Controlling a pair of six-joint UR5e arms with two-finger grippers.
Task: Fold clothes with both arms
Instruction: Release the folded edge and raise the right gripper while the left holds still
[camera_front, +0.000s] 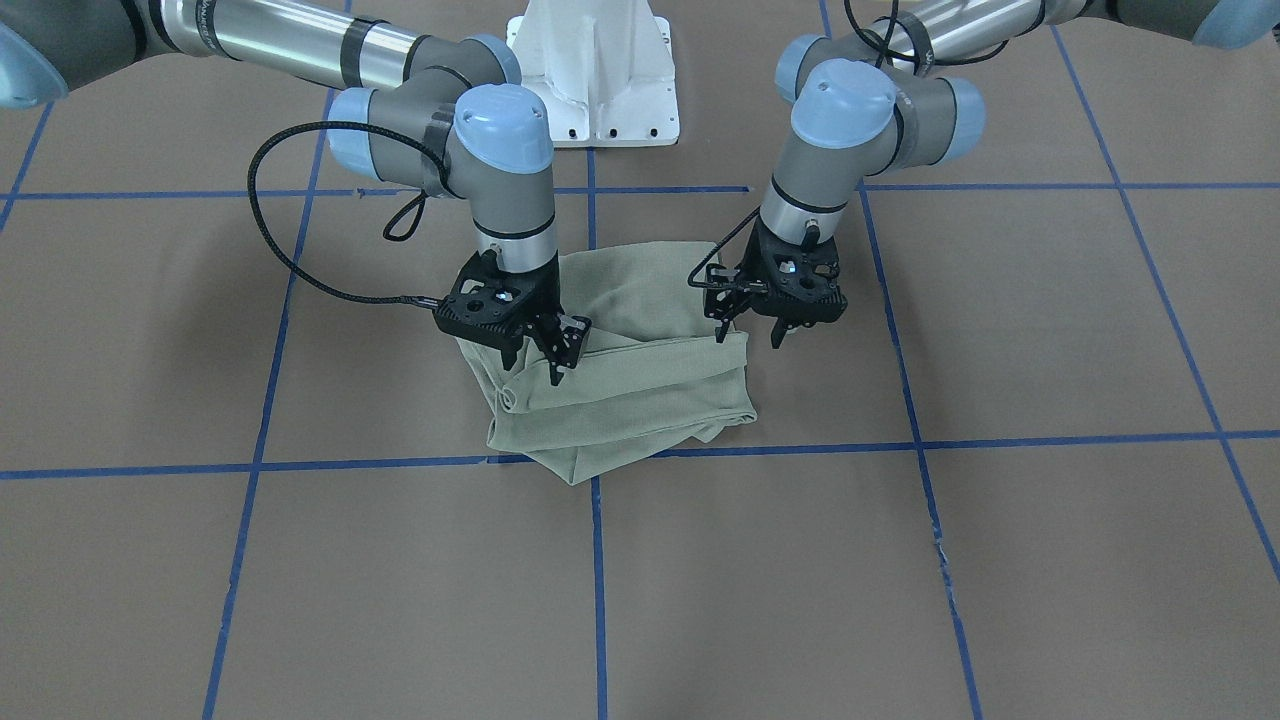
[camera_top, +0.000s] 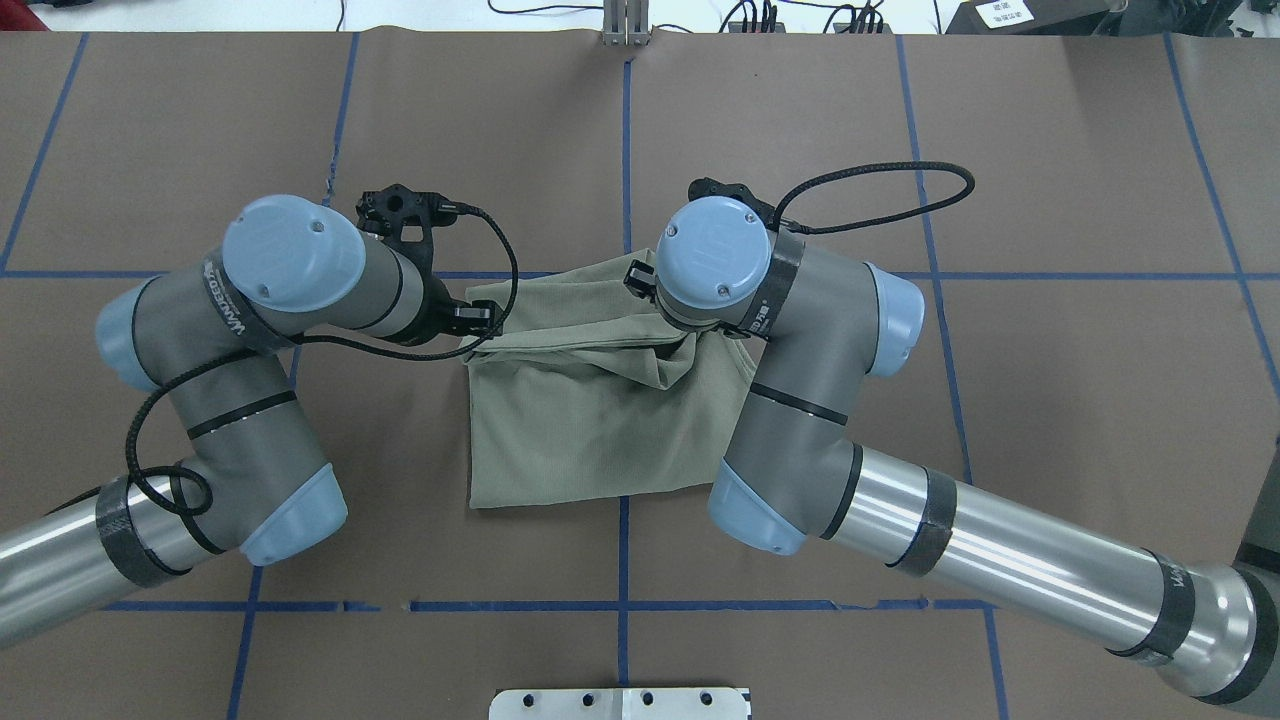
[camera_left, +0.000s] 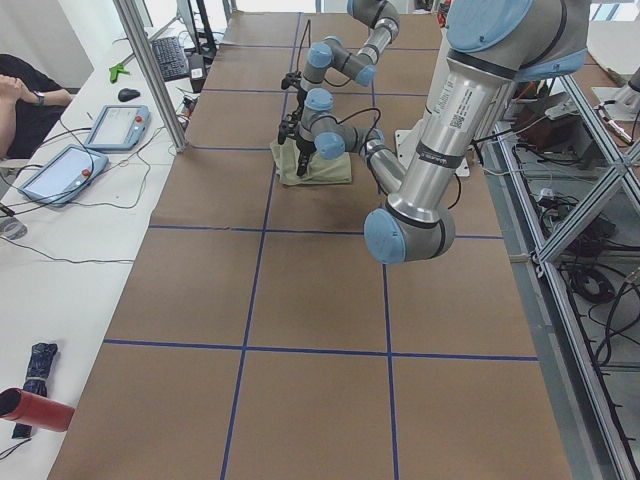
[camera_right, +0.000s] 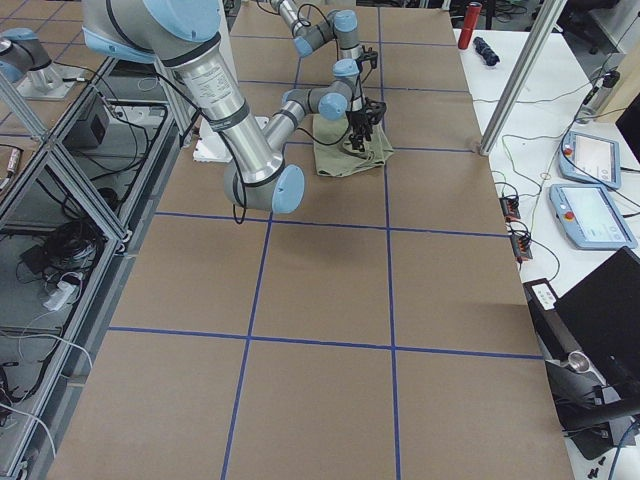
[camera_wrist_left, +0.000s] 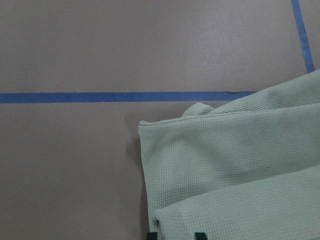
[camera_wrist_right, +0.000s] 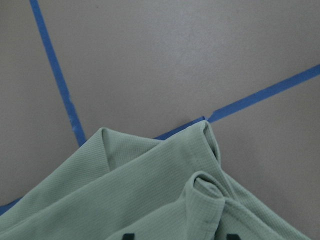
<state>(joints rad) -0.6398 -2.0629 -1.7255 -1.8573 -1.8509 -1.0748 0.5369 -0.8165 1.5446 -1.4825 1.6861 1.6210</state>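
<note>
Since the left claw (camera_front: 750, 335) and right claw (camera_front: 535, 362) stand open in the air above edges of the shirt (camera_front: 630, 390), gripping nothing, closing here would pinch only air.

brown table (camera_front: 1000, 560) gridded with blue tape (camera_front: 300, 465), white desk (camera_left: 60, 260) alongside.

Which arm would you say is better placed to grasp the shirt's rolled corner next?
Right. The right gripper sits at the rolled corner of the shirt, just ahead of its fingers; the left gripper is at the opposite edge.
</note>
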